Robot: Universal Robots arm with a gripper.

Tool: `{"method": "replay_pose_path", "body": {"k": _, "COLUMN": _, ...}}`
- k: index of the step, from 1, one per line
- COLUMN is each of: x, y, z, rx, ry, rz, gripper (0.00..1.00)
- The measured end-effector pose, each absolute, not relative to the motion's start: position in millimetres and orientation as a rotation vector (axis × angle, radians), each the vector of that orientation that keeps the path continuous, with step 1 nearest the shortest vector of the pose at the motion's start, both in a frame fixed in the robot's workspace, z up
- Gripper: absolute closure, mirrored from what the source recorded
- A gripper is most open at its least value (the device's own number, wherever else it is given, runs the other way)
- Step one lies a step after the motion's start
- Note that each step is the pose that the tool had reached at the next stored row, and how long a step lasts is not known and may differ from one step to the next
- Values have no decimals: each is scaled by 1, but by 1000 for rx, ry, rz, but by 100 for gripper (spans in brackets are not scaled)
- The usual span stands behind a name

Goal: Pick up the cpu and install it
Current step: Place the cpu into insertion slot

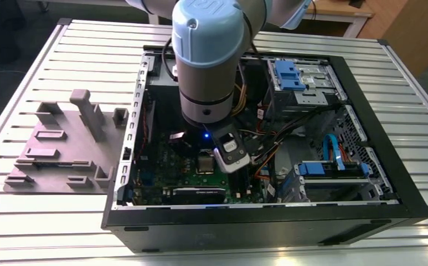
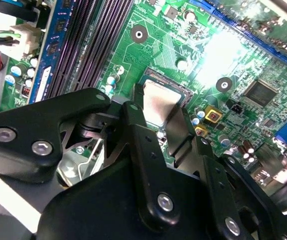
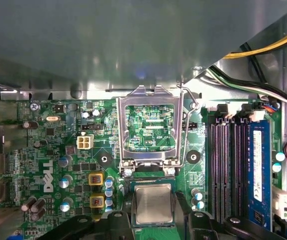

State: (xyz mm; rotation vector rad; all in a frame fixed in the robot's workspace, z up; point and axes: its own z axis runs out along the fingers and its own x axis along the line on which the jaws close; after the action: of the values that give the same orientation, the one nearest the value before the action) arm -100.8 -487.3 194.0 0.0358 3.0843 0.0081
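Observation:
The cpu (image 3: 153,202), a small silvery-grey square chip, lies low over the socket on the green motherboard (image 3: 53,150). In both wrist views my gripper (image 3: 153,214) straddles it, its black fingers (image 2: 133,115) pressed against two opposite edges, so it is shut on the chip. The cpu (image 2: 158,100) sits inside the dark socket rim. The socket's metal load plate (image 3: 121,125) stands flipped open beside it, and its wire lever (image 3: 184,130) is raised. In the exterior view the arm reaches down into the open computer case, wrist (image 1: 230,152) just above the board.
Black case walls (image 1: 391,166) ring the board. Memory slots (image 3: 224,165) and a blue module (image 3: 259,170) run beside the socket. Yellow and black cables (image 3: 263,47) hang near it. Blue drive bays (image 1: 295,75) sit further in. A grey fixture (image 1: 58,147) with blocks stands at the exterior view's left.

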Motion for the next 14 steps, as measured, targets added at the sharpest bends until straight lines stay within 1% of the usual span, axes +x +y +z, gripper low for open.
{"method": "replay_pose_path", "body": {"k": 12, "x": -101, "y": -487, "z": 192, "rx": 36, "ry": 3084, "rz": 7, "gripper": 55}}
{"method": "replay_pose_path", "body": {"k": 13, "x": -101, "y": -487, "z": 192, "rx": 36, "ry": 3085, "rz": 7, "gripper": 56}}
{"method": "replay_pose_path", "body": {"k": 14, "x": -101, "y": -487, "z": 192, "rx": 36, "ry": 3085, "rz": 7, "gripper": 61}}
